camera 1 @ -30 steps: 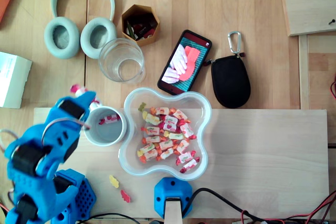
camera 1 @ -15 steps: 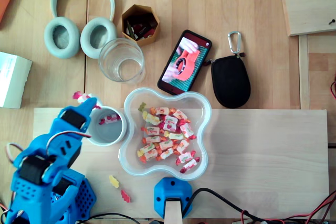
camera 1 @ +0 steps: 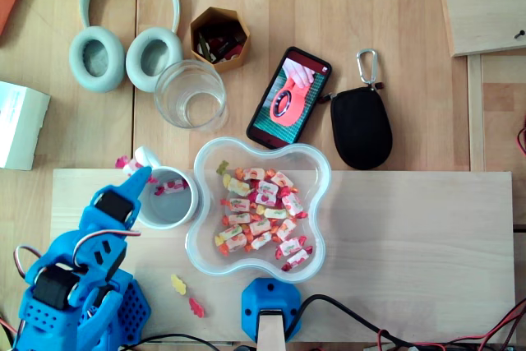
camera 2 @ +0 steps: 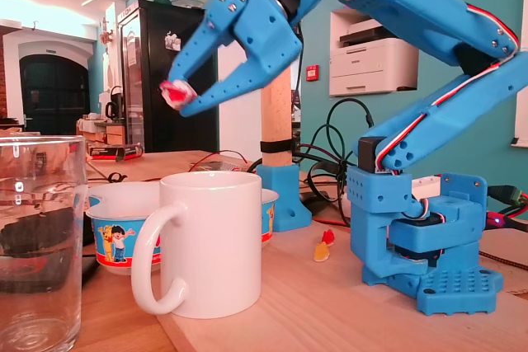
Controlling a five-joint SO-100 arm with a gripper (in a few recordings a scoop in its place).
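You are holding the arm [camera 2: 429, 30] folded high over its base [camera 2: 429, 245]: the upper link is rising from the base and the forearm is doubling back, so the gripper [camera 2: 176, 91] is pointing down and to the left in the fixed view. The two fingers are pinching a small wrapped candy [camera 2: 173, 95] between their tips, red and white, and it is hanging in the air above the white mug [camera 2: 219, 245], clear of its rim.

From above, the gripper [camera 1: 140, 168] is sitting at the upper-left edge of the mug [camera 1: 194, 196], beside its handle, and the pinched candy [camera 1: 129, 161] is lying just outside the rim rather than over the opening. The overhead view is also giving you another candy [camera 1: 171, 187] inside the mug, the clear bowl [camera 1: 322, 172] of sweets just to its right, and two loose candies [camera 1: 178, 285] on the board near the base. The fixed view is giving you the height: the candy is hanging well above the mug's top, with the glass [camera 2: 33, 237] standing at the left edge.
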